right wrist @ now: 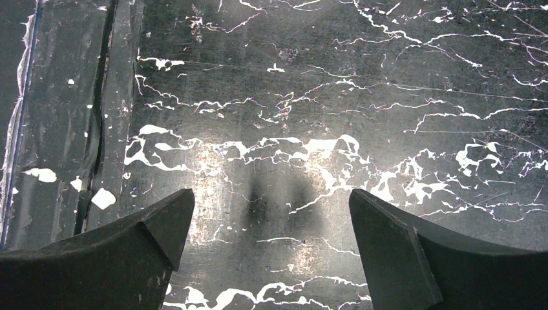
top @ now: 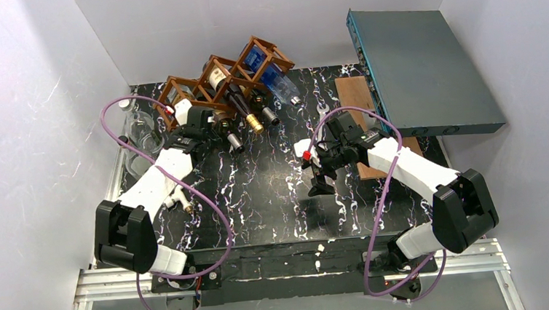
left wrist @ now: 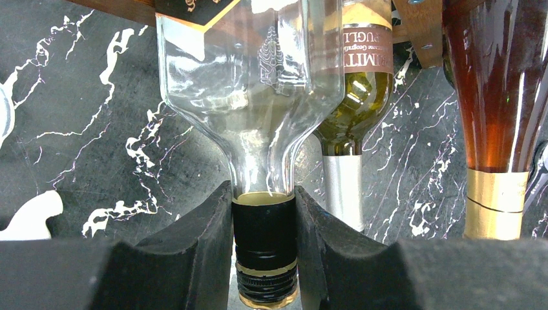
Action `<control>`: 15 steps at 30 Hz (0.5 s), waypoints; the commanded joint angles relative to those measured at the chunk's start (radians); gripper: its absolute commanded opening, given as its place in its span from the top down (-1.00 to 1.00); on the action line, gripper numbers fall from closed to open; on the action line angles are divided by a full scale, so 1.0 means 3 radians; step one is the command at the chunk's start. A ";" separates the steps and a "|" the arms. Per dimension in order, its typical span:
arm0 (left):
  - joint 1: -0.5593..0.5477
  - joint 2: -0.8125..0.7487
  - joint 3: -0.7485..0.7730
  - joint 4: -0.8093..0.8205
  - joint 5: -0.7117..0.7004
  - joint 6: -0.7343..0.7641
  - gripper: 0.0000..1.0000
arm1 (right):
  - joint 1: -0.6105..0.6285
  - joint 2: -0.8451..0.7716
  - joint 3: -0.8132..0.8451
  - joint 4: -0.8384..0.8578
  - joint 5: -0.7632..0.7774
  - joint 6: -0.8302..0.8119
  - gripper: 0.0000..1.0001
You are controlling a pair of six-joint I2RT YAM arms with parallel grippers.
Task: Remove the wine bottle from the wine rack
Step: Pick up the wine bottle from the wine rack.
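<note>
Clamping wine bottle (left wrist: 252, 84) by cap (left wrist: 263, 226), left gripper (left wrist: 263, 197) at wine rack (left wrist: 423, 29) edge

— What kind of place is this?
— A robot lab, I think. A left arm (top: 160, 177) and a right arm (top: 411, 167) are bolted to an aluminium rail (top: 120, 279) at a black marbled table (top: 275, 206). Plain white panels (top: 34, 106) close it on three sides, like a test cell.

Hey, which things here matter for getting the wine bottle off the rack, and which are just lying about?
Job: clear bottle, its black cap clamped in the left gripper; wine rack.
Lying about: blue bottle, amber bottle, wooden board, teal-grey box, glass vessel, open right gripper.
</note>
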 commanded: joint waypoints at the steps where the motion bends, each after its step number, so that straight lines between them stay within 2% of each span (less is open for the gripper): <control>1: -0.0069 -0.0100 -0.0010 0.0054 0.0056 0.0000 0.62 | -0.0020 -0.0049 -0.0024 -0.0030 -0.0021 -0.0054 -1.00; 5: -0.0067 -0.0102 0.0005 0.0049 0.0040 0.0003 0.37 | -0.0020 -0.0052 -0.0024 -0.0035 -0.0022 -0.0058 -1.00; 11: -0.0063 -0.0116 0.0047 0.0011 0.0013 0.0035 -0.21 | -0.0020 -0.0051 -0.0025 -0.0040 -0.0020 -0.0068 -1.00; 15: -0.0067 -0.0127 0.0077 -0.0007 0.0018 0.0071 -0.42 | -0.0020 -0.0047 -0.0024 -0.0047 -0.0023 -0.0067 -1.00</control>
